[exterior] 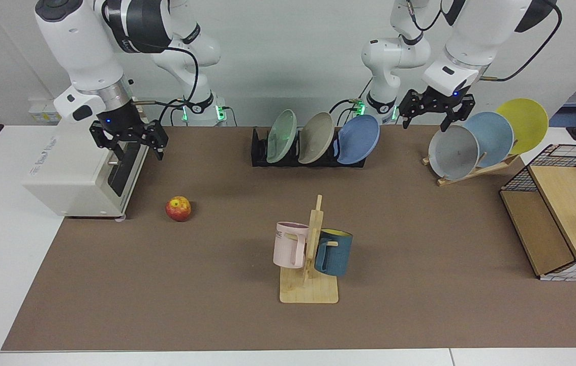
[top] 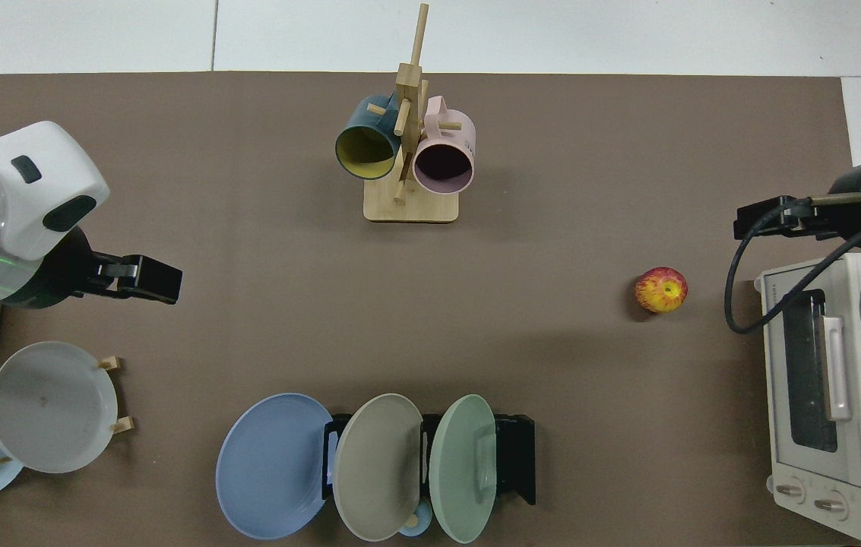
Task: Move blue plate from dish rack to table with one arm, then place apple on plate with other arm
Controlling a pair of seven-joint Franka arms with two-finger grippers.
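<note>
While the blue plate (exterior: 359,139) leans in the dish rack (exterior: 260,150), both grippers hover spread wide: left gripper (exterior: 436,121) near the wooden stand (exterior: 471,172), right gripper (exterior: 134,150) above the apple (exterior: 178,209).

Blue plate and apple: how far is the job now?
Nothing is done yet. The blue plate leans in the dish rack; the apple lies on the table. The left gripper and right gripper hover open and empty. Both moves remain.
</note>
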